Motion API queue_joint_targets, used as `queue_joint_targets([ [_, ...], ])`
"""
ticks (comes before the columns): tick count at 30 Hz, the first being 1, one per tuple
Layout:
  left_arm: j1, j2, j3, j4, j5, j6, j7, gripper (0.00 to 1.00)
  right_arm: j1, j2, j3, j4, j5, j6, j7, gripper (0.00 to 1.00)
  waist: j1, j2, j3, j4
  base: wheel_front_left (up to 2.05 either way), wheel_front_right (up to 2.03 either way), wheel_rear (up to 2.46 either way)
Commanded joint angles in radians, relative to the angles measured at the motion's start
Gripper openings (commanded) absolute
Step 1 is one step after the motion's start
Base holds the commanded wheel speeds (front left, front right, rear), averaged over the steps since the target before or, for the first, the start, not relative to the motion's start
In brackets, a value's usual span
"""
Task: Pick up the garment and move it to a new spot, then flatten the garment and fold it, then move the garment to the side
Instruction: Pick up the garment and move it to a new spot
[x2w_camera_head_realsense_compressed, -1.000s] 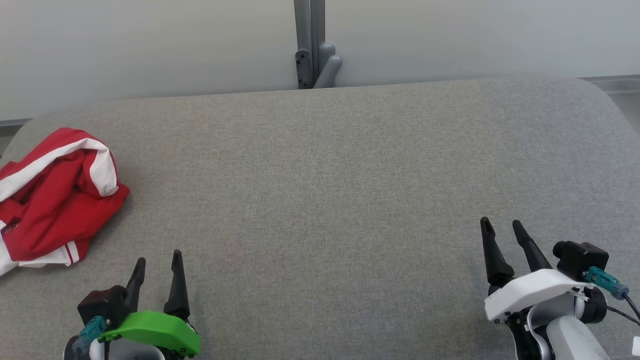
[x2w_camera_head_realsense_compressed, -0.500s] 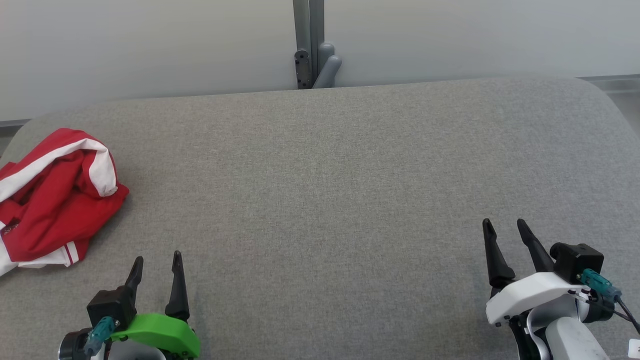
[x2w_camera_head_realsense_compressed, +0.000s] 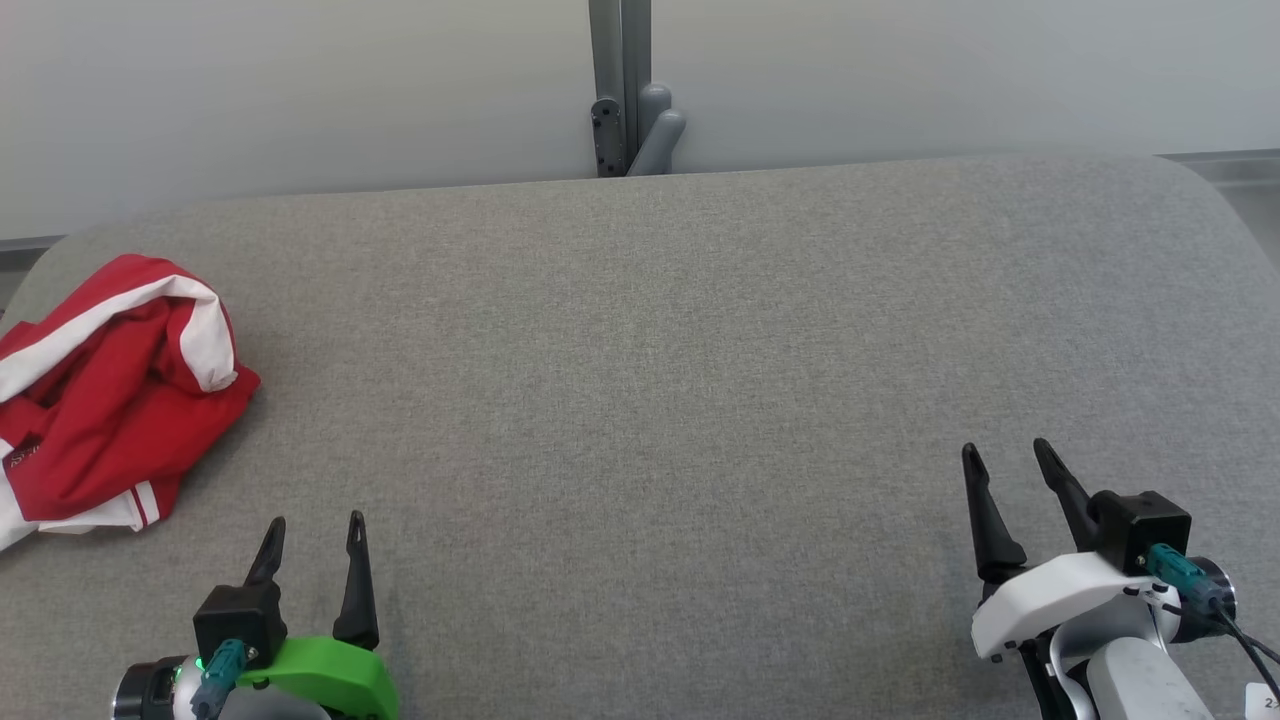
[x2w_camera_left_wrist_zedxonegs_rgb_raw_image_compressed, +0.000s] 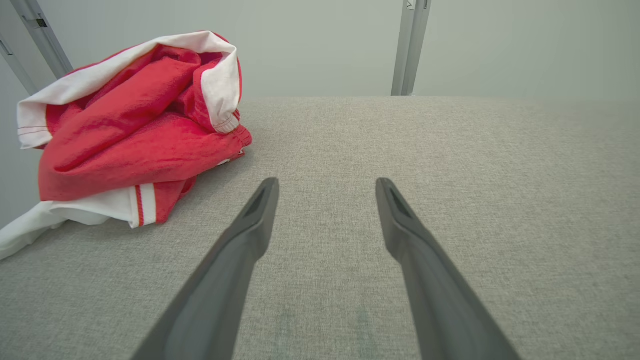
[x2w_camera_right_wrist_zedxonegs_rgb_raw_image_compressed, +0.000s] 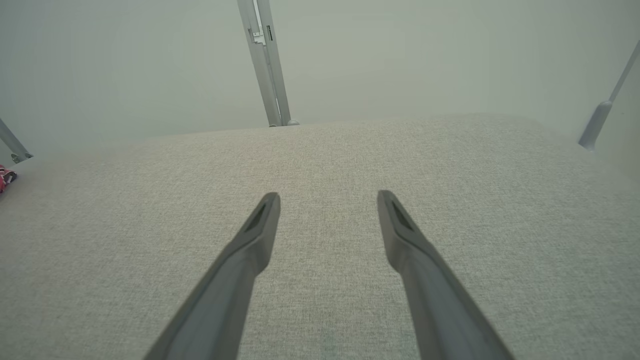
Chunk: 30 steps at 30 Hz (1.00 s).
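Red-and-white garment is lying crumpled at the tabletop's left edge, not yet picked up, while left claw and right claw are hovering released, every step remaining.

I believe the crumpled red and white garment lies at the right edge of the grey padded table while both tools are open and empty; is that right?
Not quite: the garment lies at the left edge of the grey padded table, as the head view shows. The rest holds: the left tool and right tool are open and empty.
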Motion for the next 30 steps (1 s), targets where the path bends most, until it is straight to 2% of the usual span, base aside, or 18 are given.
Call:
queue_joint_targets([
  [1, 0.009, 0.003, 0.003, 0.002, 0.02, 0.0, -0.009, 1.0, -0.001, -0.004, 0.002, 0.003, -0.017, 0.0, -0.007, 1.0, 0.0, 0.0, 0.0, 0.0, 0.0, 0.0, 0.0],
  [7, 0.008, 0.001, 0.017, 0.01, 0.048, 0.009, -0.02, 1.0, 0.003, -0.009, 0.009, 0.0, -0.057, 0.0, -0.019, 1.0, 0.0, 0.0, 0.007, 0.009, 0.0, 0.0, 0.0],
  [12, -0.005, 0.0, 0.031, 0.011, 0.025, 0.019, -0.016, 1.0, -0.011, -0.014, 0.027, -0.006, -0.055, 0.0, -0.017, 1.0, 0.0, 0.0, 0.02, 0.065, 0.0, 0.0, 0.0],
  [24, 0.016, -0.001, 0.066, 0.05, -0.038, 0.025, -0.016, 1.0, -0.045, -0.02, 0.152, 0.008, -0.023, 0.0, -0.017, 1.0, 0.0, 0.0, 0.044, 0.42, 0.0, 0.0, 0.0],
  [25, 0.016, -0.001, 0.066, 0.05, -0.038, 0.025, -0.016, 1.0, -0.045, -0.02, 0.152, 0.008, -0.023, 0.0, -0.017, 1.0, 0.0, 0.0, 0.044, 0.42, 0.0, 0.0, 0.0],
  [27, 0.029, -0.002, 0.07, 0.057, -0.055, 0.022, -0.016, 1.0, -0.065, -0.021, 0.175, 0.016, -0.015, 0.0, -0.018, 1.0, 0.0, 0.0, 0.05, 0.498, 0.0, 0.0, 0.0],
  [30, 0.049, -0.001, 0.087, 0.056, -0.068, 0.028, -0.016, 1.0, -0.086, -0.016, 0.212, 0.029, -0.01, 0.0, -0.018, 1.0, 0.0, 0.0, 0.056, 0.541, 0.0, 0.0, 0.0],
])
